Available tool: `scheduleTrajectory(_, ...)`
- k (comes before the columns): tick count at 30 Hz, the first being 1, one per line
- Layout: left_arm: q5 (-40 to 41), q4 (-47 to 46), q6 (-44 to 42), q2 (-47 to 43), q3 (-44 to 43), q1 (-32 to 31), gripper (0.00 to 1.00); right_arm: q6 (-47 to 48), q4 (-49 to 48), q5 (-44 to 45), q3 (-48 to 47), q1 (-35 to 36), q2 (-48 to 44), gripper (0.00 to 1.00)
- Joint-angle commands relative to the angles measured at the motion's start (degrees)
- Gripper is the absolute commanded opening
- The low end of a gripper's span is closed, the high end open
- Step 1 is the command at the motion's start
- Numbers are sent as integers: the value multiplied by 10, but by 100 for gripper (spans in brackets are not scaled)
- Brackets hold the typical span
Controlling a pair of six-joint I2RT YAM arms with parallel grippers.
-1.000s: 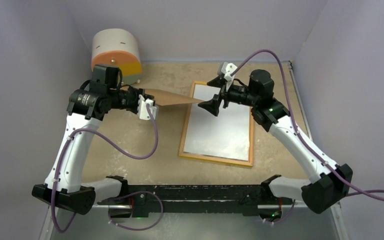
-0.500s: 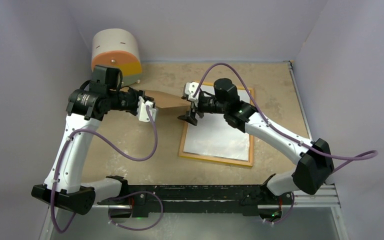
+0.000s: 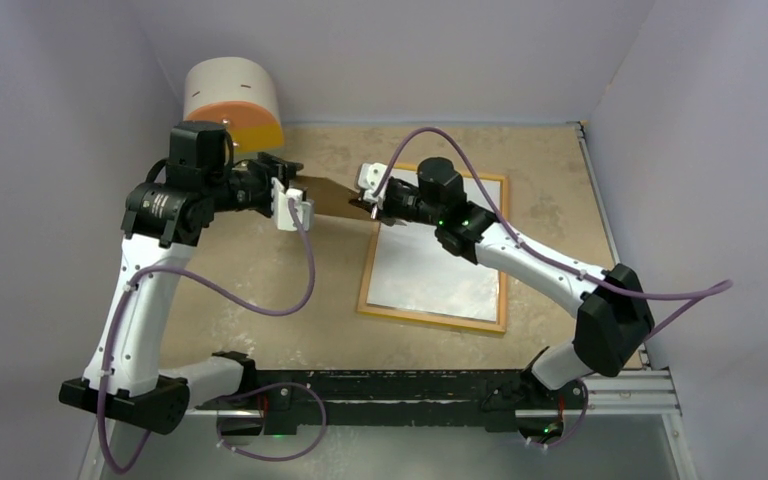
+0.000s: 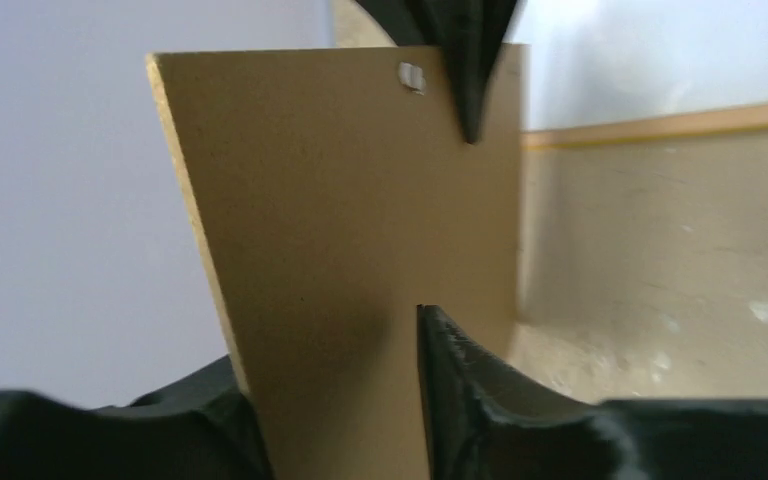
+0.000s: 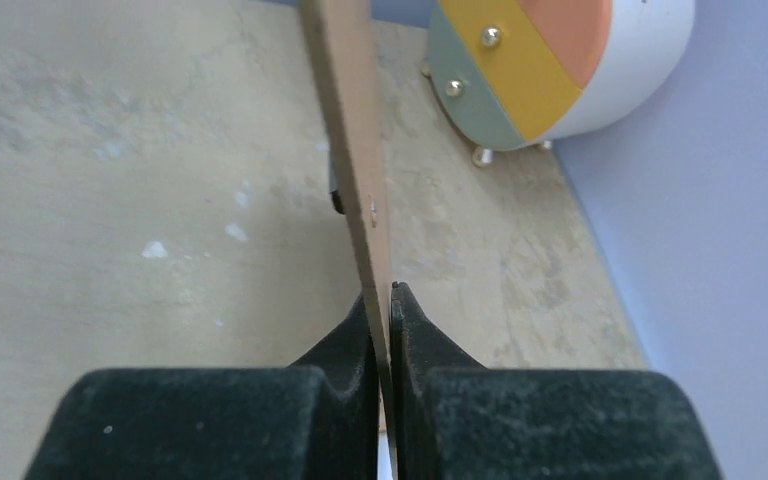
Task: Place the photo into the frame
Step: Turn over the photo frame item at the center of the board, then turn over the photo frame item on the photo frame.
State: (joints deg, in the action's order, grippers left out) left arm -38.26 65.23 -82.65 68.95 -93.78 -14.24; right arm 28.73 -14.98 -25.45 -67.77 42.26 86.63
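A plain brown backing board (image 3: 335, 200) hangs in the air between both grippers, left of the frame. My right gripper (image 3: 368, 203) is shut on its right end; in the right wrist view the board (image 5: 350, 120) stands edge-on, pinched between the pads (image 5: 382, 295). My left gripper (image 3: 300, 195) is at the board's left end, its jaws apart around the board (image 4: 340, 200), which shows its broad face between them (image 4: 335, 345). The frame (image 3: 430, 318) lies flat, wood-coloured rim up. Inside it lies the photo (image 3: 430, 260), white back up.
A round white and orange container (image 3: 232, 100) stands at the back left corner, also in the right wrist view (image 5: 540, 60). Purple walls close in the table on three sides. A metal rail (image 3: 600, 220) runs along the right edge.
My right arm swung left across the frame and its open jaws shut on the board's right end. My left gripper's jaws have come apart, and the left arm shifted slightly back.
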Motion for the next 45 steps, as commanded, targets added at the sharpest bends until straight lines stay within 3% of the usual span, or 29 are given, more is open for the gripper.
scheduleTrajectory(1, -34, -157, 40, -58, 33, -8, 50, -130, -113, 34, -4, -7, -30, 0)
scheduleTrajectory(2, -33, -186, 60, -67, 44, -8, 57, -154, -124, 38, -2, -9, -35, 0)
scheduleTrajectory(3, -30, -212, 82, -73, 51, -7, 73, -175, -130, 39, -4, -11, -39, 0)
scheduleTrajectory(5, -19, -275, 136, -74, 52, -7, 81, -228, -128, 28, -16, -24, -41, 0)
scheduleTrajectory(9, 32, -385, 259, -71, 45, -7, 85, -408, -109, -45, -48, -94, -32, 0)
scheduleTrajectory(13, 75, -425, 344, -59, 27, -7, 88, -509, -117, -123, -44, -153, -37, 0)
scheduleTrajectory(17, 103, -393, 393, -28, -1, -7, 90, -620, -101, -212, -70, -212, -15, 0)
scheduleTrajectory(22, 147, -346, 408, 13, -11, 0, 92, -776, -164, -297, -41, -287, -8, 0)
scheduleTrajectory(27, 134, -330, 441, 54, 2, 49, 93, -991, -304, -350, 45, -360, -7, 0)
scheduleTrajectory(31, 98, -367, 470, 57, 43, 92, 94, -997, -265, -346, 110, -405, -36, 0)
scheduleTrajectory(36, 78, -359, 440, 74, 90, 93, 95, -877, -51, -319, 140, -470, -78, 0)
scheduleTrajectory(45, 56, -334, 408, 174, 140, 86, 97, -858, -19, -306, 255, -574, -143, 0)
